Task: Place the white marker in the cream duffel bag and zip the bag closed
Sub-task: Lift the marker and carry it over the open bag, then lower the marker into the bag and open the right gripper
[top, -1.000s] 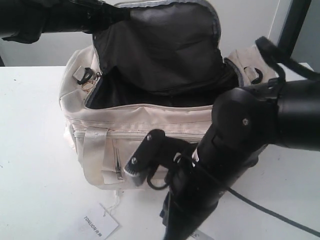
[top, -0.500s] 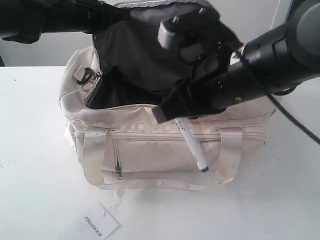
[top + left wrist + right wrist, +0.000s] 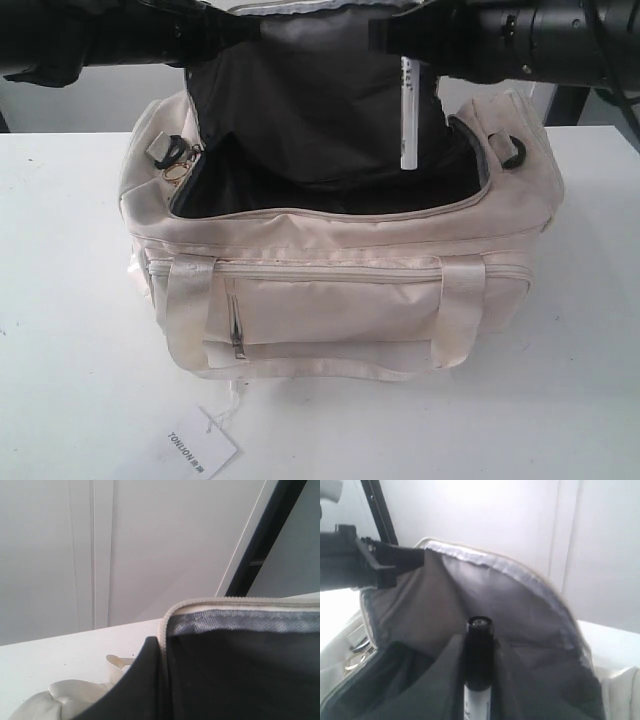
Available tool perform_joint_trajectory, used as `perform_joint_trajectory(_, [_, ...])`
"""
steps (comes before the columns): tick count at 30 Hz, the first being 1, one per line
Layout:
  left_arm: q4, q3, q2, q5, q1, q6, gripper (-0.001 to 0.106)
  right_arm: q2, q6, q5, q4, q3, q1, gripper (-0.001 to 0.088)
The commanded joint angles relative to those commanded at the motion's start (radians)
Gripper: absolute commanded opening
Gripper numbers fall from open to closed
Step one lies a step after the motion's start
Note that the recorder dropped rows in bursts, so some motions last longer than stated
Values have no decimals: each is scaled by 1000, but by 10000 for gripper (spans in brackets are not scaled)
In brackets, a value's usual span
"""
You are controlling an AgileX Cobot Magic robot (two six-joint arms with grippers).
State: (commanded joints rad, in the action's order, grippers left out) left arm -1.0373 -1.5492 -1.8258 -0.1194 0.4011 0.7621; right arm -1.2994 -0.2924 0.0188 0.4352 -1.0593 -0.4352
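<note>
Left gripper (image 3: 410,559) pinched on bag (image 3: 330,300), hoisting lid flap (image 3: 300,90) so mouth gapes for me. Marker (image 3: 406,110) hangs vertical above dark opening, looks not yet inside, lined up for straight drop. Right gripper (image 3: 407,48) clamped on its upper end. Zipper open, closing comes later.

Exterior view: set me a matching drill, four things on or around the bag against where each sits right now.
1. white marker
2. gold ring pull
3. hang tag
4. top flap

A. flat on the table in front of the cream duffel bag
B. raised, dark lining showing
C. left end of the bag's opening
D. hanging vertical over the open mouth

Pairs: 1-D, 2-C, 3-A, 4-B
</note>
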Motion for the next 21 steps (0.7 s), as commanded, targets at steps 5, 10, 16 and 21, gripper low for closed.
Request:
perform_joint_trajectory(5, [0,0,0,0,0,0,0,-2,-82,-75,-2,0,0,0])
perform_joint_trajectory(10, [0,0,0,0,0,0,0,-22,-165,-112,-2,0,0,0])
perform_joint_trajectory(16, [0,0,0,0,0,0,0,-74,-211,-84,-8,-9,14,0])
perform_joint_trajectory(21, [0,0,0,0,0,0,0,-117,-213,46,-8,-65,41,0])
